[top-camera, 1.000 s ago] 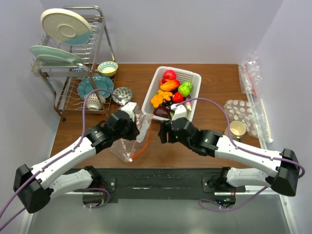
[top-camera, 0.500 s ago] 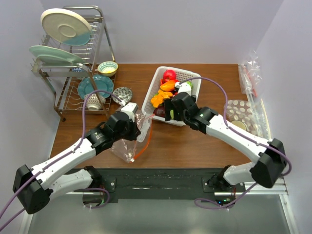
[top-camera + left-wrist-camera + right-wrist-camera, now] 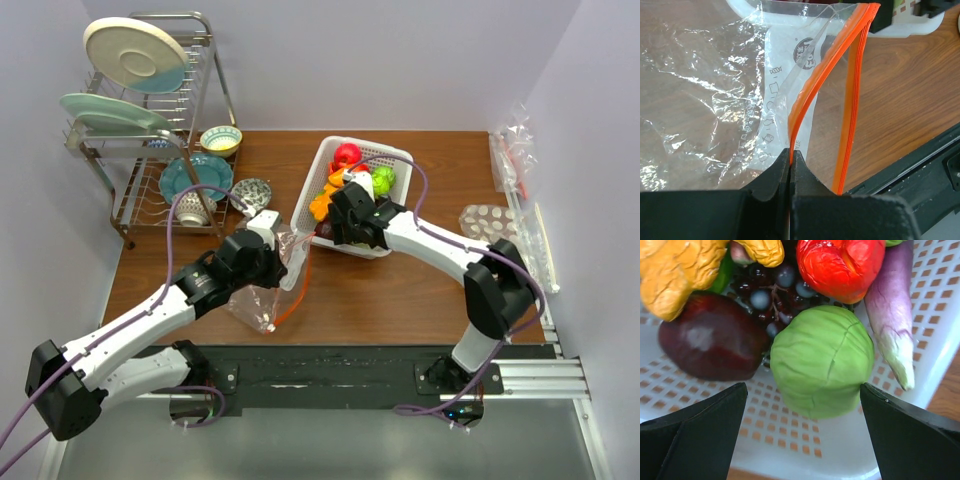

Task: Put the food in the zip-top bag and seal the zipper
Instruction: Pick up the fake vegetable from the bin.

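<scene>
I am pinching one lip of the zipper (image 3: 810, 95) in my left gripper (image 3: 791, 165), its jaws pressed tight on the orange-red strip. That is holding the mouth of the zip-top bag (image 3: 262, 295) apart from its other lip. The bag is lying on the table (image 3: 440, 300) just beside the near-left corner of the white basket (image 3: 402, 158). Its clear body is trailing toward my left arm.

My right gripper (image 3: 802, 390) is hanging spread wide over the basket, gripping nothing. The round green vegetable (image 3: 820, 360) is sitting directly beneath the gap between the fingers. It is touching a dark red fruit (image 3: 710, 342) on one side, a bunch of grapes (image 3: 767, 295) behind, and a purple-and-white vegetable (image 3: 890, 325) on the other.

What I am weighing is the line from this food to the bag. The bag's mouth is lying to the left of my right gripper and slightly nearer the table's front edge. The zipper's long axis is running from the basket corner toward that edge, so the opening is facing my right arm. That arm is plainly the nearer one to the food, while the left is occupied with the strip. From above I cannot quite tell how wide the mouth is gaping, so it may be a snug fit for something this round.
</scene>
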`<action>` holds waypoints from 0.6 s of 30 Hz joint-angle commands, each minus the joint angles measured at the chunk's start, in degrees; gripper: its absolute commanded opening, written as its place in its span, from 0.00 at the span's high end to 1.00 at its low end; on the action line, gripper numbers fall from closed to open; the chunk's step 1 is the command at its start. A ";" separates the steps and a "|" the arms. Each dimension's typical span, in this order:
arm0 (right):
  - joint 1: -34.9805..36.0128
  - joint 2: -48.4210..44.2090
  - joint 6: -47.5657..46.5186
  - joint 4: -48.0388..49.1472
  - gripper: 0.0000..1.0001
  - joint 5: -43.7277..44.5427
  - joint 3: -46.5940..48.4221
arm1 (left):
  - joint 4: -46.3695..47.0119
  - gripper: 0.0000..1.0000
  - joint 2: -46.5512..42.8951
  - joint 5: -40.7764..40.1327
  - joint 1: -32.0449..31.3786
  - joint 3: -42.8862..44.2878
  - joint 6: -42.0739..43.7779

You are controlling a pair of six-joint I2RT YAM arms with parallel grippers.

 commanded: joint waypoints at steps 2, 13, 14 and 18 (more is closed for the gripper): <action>-1.46 4.68 1.34 -0.36 0.01 3.01 3.71 | 1.40 1.00 -0.04 -0.70 -0.17 0.72 2.14; -1.90 -3.11 0.03 -0.37 0.39 -0.41 3.01 | 0.96 1.00 -0.48 -0.87 -0.26 0.80 2.49; -1.90 -4.60 -0.40 -0.28 0.43 -0.68 2.83 | 0.96 1.00 -0.40 -0.87 -0.17 1.06 2.49; -1.90 -12.60 -0.85 0.60 0.47 -3.13 1.08 | 0.61 1.00 -0.31 -0.87 -0.26 1.51 2.66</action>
